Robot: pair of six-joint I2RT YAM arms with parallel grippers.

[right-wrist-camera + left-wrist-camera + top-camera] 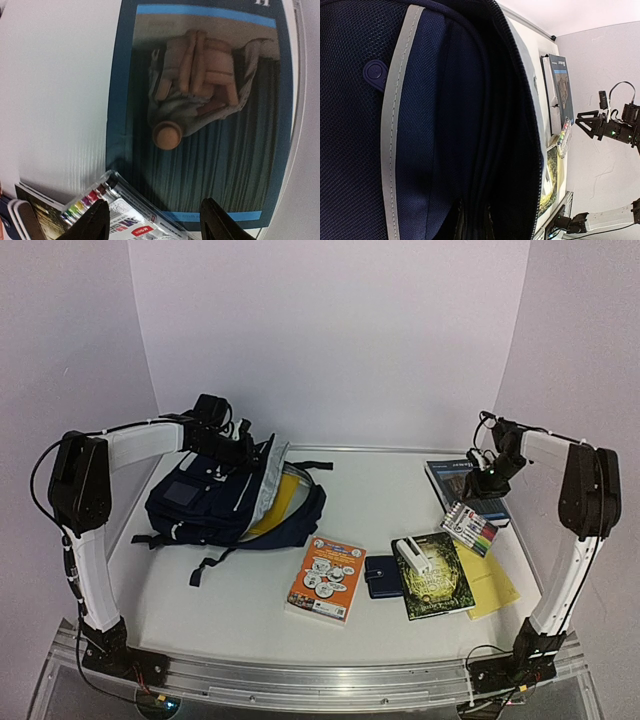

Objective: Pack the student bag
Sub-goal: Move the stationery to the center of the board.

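Status: pinching rim of large navy-blue fabric student bag (225, 508) with left gripper (240, 452). Reading the jaws as nearly closed on the cloth, as far as the left wrist view shows. Holding the bag at far left of the white table (380, 480), mouth open toward the right, something yellow (282, 502) showing inside.

Hovering right gripper (155, 225) at far right, fingers well apart and empty, over clear plastic pack of coloured markers (115, 210), partly overlapping blue-covered book (200, 125).

Judging next step as grabbing the marker pack. Advising:
- Centring fingers across the pack's narrow width.
- Coming down square.
- Closing on the pack alone, not catching the book's edge.
- Expecting slick plastic, likely pivoting if gripped near one end.

Sitting elsewhere on the table:
- dark green book (440, 580) with white block (410, 555) on top
- small navy wallet (380, 576)
- orange-covered book (327, 578)
- yellow paper sheet (492, 588)

Carrying above these looking safest. Aiming into the open mouth, clear of the left fingers.
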